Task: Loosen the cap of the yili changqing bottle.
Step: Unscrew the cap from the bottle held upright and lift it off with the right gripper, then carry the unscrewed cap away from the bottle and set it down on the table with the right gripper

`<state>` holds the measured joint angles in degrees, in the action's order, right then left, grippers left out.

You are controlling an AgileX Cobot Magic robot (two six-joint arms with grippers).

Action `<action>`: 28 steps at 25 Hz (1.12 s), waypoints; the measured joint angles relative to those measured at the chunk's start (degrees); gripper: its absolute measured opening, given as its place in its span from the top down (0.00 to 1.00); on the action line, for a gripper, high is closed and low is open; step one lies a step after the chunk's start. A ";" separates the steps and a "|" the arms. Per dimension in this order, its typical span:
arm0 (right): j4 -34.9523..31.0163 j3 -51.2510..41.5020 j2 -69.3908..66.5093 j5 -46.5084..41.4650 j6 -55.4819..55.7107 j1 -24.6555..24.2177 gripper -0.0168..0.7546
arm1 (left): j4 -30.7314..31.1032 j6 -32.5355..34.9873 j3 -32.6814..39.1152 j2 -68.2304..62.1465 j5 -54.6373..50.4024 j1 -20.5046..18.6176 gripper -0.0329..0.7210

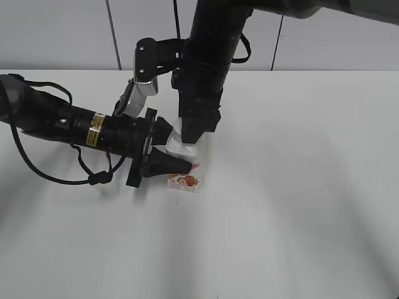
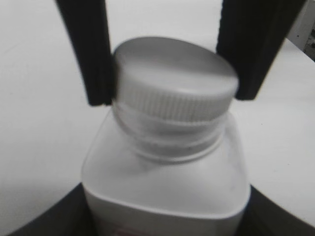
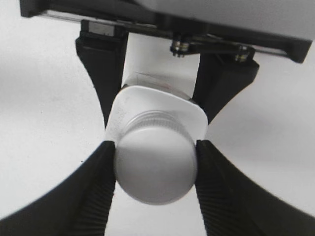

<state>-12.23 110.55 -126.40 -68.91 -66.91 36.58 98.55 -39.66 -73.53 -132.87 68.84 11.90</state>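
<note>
The cap (image 2: 174,81) sits on the neck of the bottle (image 2: 165,172), and the bottle stands on the table (image 1: 299,205) near the centre of the scene, slightly left of the middle. In the left wrist view the ribbed rim appears raised above the neck ring, with a band of neck showing between, and the cap top looks slightly tilted; whether any thread has been released cannot be told.

The right hand (image 3: 156,164) descends from above and pinches the cap, one finger pressed against each side of the rim. The left hand (image 1: 171,146) reaches in from the left, lying low along the table, and pinches the bottle body at the shoulder, below the cap. In the right wrist view its two fingers (image 3: 101,83) flank the white shoulder and touch it.

Judged status:
1. Bottle secured against rotation: done.
2. Cap gripped: done.
3. Twist to loosen: not confirmed; likely in progress or about to begin.

Remaining, as a judgement: rotate the right hand about the cap axis while the left hand holds the bottle firm, until the cap turns freely.
</note>
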 joint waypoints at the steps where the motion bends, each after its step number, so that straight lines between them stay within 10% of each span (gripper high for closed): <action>1: -0.05 0.02 0.00 0.14 -2.44 0.00 0.47 | 0.00 0.00 0.00 0.00 0.00 0.00 0.43; 17: -0.25 1.73 2.00 -0.76 -3.94 0.00 0.47 | 0.08 -0.17 0.00 0.00 0.16 -0.05 0.43; 28: 9.52 4.29 6.83 -0.81 28.06 -1.53 0.47 | 0.13 -0.17 0.00 0.00 0.16 -0.10 0.43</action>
<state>-2.72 114.85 -119.57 -69.72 -38.86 35.05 98.68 -39.83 -73.53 -132.87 69.00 11.80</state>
